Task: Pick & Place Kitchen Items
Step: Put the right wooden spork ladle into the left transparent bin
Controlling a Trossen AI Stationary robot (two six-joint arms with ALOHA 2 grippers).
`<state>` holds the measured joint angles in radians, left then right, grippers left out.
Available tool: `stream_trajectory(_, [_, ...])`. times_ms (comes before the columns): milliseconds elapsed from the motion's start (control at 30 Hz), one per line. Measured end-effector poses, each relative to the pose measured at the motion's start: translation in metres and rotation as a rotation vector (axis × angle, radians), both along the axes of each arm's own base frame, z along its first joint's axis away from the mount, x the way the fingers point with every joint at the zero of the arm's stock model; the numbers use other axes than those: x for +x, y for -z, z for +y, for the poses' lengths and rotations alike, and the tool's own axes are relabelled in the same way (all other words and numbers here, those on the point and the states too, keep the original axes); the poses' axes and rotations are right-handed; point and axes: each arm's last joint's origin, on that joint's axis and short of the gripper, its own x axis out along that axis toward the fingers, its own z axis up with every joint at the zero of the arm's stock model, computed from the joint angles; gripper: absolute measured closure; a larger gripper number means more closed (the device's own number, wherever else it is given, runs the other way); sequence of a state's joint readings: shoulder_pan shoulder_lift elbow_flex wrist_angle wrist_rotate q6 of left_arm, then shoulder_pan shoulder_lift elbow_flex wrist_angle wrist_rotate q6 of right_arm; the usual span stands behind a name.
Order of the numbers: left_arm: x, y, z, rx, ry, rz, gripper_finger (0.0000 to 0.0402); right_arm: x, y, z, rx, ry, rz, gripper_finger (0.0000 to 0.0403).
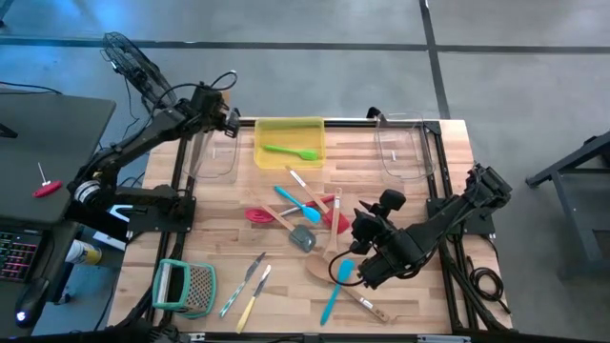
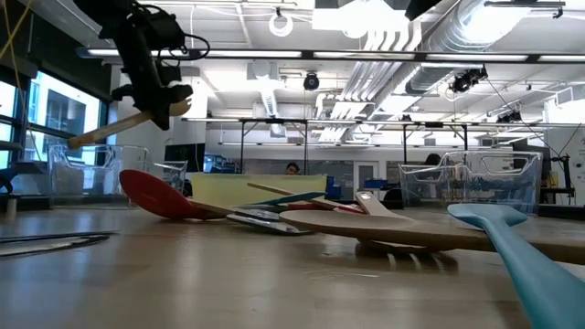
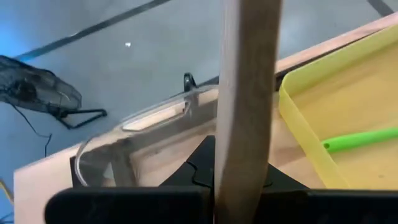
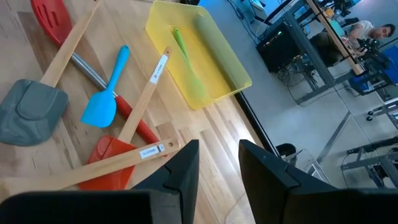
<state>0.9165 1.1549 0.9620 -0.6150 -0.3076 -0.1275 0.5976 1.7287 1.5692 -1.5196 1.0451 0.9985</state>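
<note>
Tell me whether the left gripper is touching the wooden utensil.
Touching. The low view shows the left gripper clamped on the wooden utensil, held in the air.

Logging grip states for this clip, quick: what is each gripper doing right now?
Left gripper: closed on a pale wooden utensil, above the clear bin.
Right gripper: open, empty, over the utensil pile.

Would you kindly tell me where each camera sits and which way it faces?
High view: overhead, straight down on the table; both arms show.
Low view: at tabletop height, level across the utensils; the left tool carries a wooden utensil.
Left wrist view: past that utensil toward the clear bin.
Right wrist view: past the right tool, jaws apart.
Shared: the yellow tray with its green spatula.
</note>
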Motion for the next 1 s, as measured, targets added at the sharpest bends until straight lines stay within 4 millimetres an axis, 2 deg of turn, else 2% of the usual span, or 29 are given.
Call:
stream_trajectory(467, [-0.002,0.006,-0.001,0.0,-0.017,0.055,0.0387,0.0,0.0,-0.001,-0.002,0.002,-0.002,0.0298])
stream_trajectory(767, [-0.003,0.053,-0.002,0.026,-0.016,0.027,0.0387,0.0,0.0,0.0,0.002,0.003,-0.002,0.0298])
stream_trajectory(1000, [-0.007,0.078,-0.007,0.001,-0.025,0.032,0.0387,0.001,0.0,-0.002,-0.001,0.006,-0.001,0.0298])
